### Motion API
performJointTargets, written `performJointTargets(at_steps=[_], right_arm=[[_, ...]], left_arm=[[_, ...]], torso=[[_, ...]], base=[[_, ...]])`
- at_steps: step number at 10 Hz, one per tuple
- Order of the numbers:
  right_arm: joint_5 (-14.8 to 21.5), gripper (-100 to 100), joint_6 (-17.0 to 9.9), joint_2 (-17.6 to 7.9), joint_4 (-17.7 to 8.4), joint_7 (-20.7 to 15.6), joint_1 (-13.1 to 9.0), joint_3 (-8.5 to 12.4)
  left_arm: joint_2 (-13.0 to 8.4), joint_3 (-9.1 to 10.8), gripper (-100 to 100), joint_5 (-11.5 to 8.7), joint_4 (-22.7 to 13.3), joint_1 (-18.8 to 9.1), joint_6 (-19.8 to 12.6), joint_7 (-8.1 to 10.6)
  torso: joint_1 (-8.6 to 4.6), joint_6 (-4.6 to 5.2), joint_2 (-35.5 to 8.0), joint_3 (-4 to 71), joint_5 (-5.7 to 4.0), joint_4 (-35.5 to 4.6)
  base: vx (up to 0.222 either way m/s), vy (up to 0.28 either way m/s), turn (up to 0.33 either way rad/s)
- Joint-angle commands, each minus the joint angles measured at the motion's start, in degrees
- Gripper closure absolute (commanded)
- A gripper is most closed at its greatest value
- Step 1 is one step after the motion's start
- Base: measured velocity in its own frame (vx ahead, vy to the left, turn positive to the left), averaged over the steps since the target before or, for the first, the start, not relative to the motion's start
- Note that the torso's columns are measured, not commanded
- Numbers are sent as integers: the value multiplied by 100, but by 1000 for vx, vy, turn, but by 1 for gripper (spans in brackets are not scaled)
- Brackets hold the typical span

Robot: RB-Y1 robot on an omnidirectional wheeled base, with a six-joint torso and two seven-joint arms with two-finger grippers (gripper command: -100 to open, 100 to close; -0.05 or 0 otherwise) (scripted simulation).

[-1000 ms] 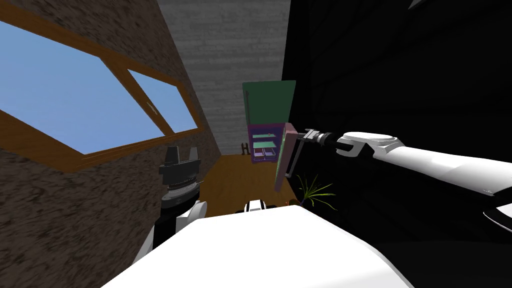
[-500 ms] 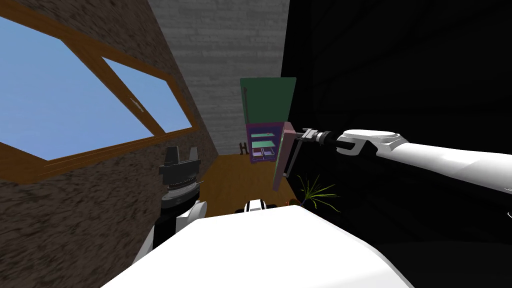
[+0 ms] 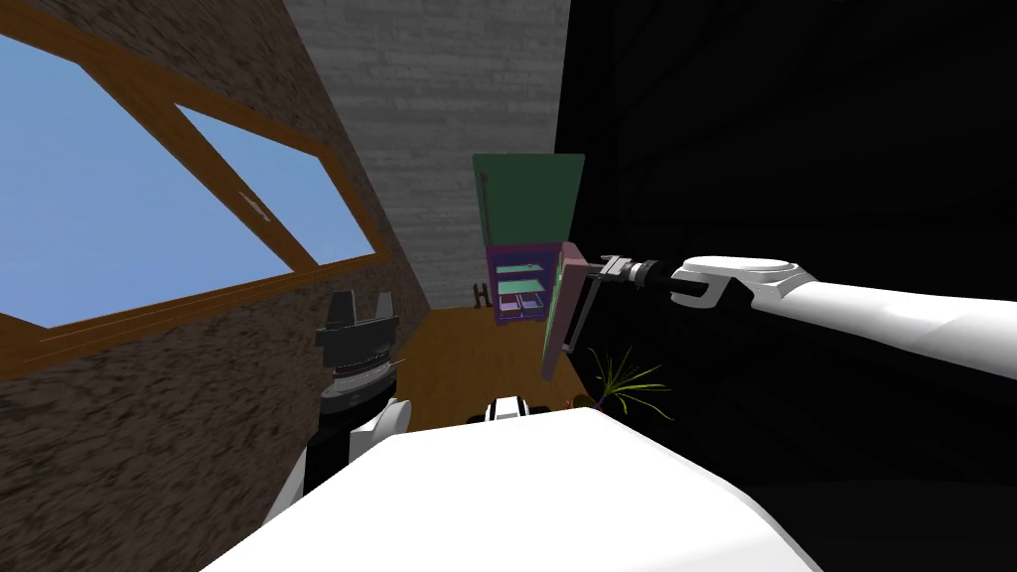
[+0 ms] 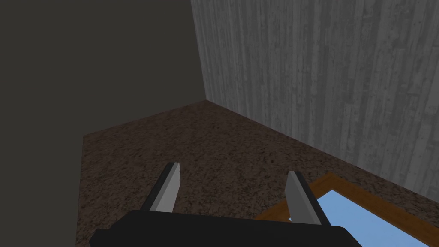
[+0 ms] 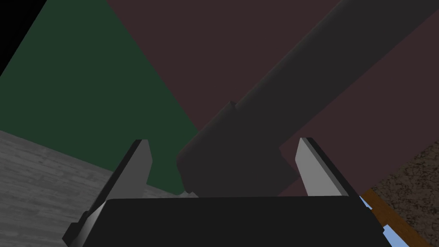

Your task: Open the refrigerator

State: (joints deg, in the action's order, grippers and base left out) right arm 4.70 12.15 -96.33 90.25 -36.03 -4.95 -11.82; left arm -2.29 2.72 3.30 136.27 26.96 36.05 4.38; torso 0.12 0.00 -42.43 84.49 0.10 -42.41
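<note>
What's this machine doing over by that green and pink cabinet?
The robot is opening a refrigerator. Its right gripper has open fingers either side of the dark handle on the pinkish lower door, which stands swung out, showing shelves inside. The left gripper, also open, is raised beside the brown wall, holding nothing.

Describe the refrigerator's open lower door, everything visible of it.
The lower door is a flat pinkish-maroon slab with a greenish inner face, seen nearly edge-on in the head view. It stands well out from the refrigerator, whose green upper front is shut, leaving the purple shelved compartment exposed. A long dark grey bar handle runs along its outer face. The handle lies between the open fingers of the right gripper; whether they press it is unclear.
</note>
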Motion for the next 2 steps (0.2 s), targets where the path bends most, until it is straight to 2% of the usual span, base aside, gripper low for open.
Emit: performJointTargets(at_steps=[1, 2], right_arm=[[1, 0, 0, 2, 0, -1, 4, -5], [2, 0, -1, 3, 0, -1, 6, -8]], left_arm=[[0, 0, 0, 0, 0, 0, 0, 0], [0, 0, 0, 0, 0, 0, 0, 0]], torso=[[-6, 3, 0, -1, -4, 2], [-9, 3, 1, 0, -6, 3]], base=[[0, 0, 0], [0, 0, 0]])
